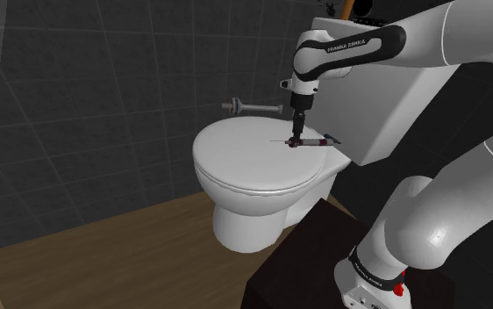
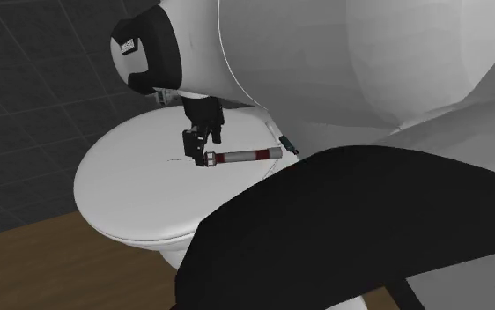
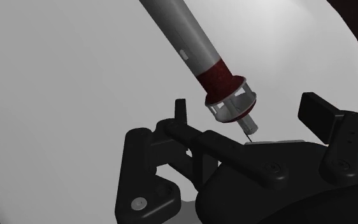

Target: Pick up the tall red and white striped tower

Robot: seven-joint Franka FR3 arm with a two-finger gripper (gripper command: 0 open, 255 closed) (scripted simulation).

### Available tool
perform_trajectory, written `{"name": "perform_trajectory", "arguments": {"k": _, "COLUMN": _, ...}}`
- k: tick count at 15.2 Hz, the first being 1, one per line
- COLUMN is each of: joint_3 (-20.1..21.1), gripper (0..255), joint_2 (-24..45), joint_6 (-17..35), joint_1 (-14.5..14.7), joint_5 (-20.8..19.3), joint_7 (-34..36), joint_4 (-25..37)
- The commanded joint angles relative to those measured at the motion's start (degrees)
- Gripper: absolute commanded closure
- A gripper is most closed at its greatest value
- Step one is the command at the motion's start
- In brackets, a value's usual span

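Note:
The tower lies on its side on the closed white toilet lid. It is a slim rod with grey and dark red bands, an open cage end and a thin needle tip. My black gripper points straight down at the needle end. In the wrist view the gripper is open, its fingers standing either side of the cage end without touching it. From the second exterior view the gripper hangs just at the tower's left end, low over the lid.
The white tank rises right behind the tower. A grey pipe fitting juts from the dark tiled wall. The black stand sits beside the bowl on a wooden floor. My own arm blocks much of the second exterior view.

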Motion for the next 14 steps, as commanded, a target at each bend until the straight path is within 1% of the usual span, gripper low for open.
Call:
{"name": "perform_trajectory", "arguments": {"k": 1, "joint_3": -0.19, "gripper": 0, "joint_2": 0.82, "joint_6": 1.64, "joint_1": 0.12, "joint_5": 0.26, "joint_7": -0.43, "joint_4": -0.88}}
{"name": "perform_trajectory", "arguments": {"k": 4, "joint_3": -0.45, "gripper": 0, "joint_2": 1.69, "joint_6": 4.05, "joint_1": 0.12, "joint_5": 0.43, "joint_7": -0.72, "joint_4": -2.46}}
{"name": "perform_trajectory", "arguments": {"k": 6, "joint_3": -0.50, "gripper": 0, "joint_2": 1.87, "joint_6": 4.51, "joint_1": 0.12, "joint_5": 0.47, "joint_7": -0.78, "joint_4": -2.76}}
{"name": "perform_trajectory", "arguments": {"k": 7, "joint_3": -0.52, "gripper": 255, "joint_2": 1.89, "joint_6": 4.53, "joint_1": 0.11, "joint_5": 0.46, "joint_7": -0.80, "joint_4": -2.77}}
{"name": "perform_trajectory", "arguments": {"k": 14, "joint_3": -0.51, "gripper": 255, "joint_2": 1.92, "joint_6": 4.49, "joint_1": 0.13, "joint_5": 0.49, "joint_7": -0.79, "joint_4": -2.70}}
